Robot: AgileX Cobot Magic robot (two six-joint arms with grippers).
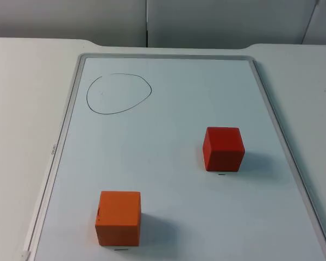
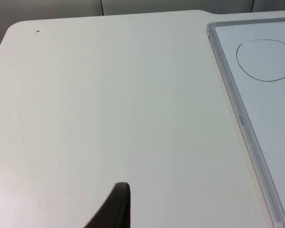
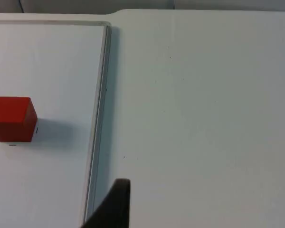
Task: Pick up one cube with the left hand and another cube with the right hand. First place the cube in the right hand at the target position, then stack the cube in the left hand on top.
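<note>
Two cubes rest on a whiteboard lying flat on the white table; neither is held. Nearest the top camera sits the orange cube, upright, close to the board's left frame rail, with a short black dash drawn on the board just at its near edge. Farther in and toward the board's right side stands the red cube, also upright, with a similar dash at its near edge. The two cubes are well apart and touch nothing but the board.

Farthest in, near the board's far-left corner, is a hand-drawn black oval outline; nothing lies within it.

Left gripper: one black fingertip is visible over bare table top, outside the whiteboard's left frame rail. From this gripper the rail lies off to the side toward the board, and the drawn oval is ahead and beyond that rail. Whether its fingers are apart or together cannot be told. No contact with either cube.

Right gripper: one black fingertip is visible over the table just beside the board's right frame rail, on the outer side of it. The red cube lies ahead of this gripper and across the rail, on the board surface, apart from the fingertip. Finger spacing cannot be told here either.

Beyond the table stands the grey partition wall.
</note>
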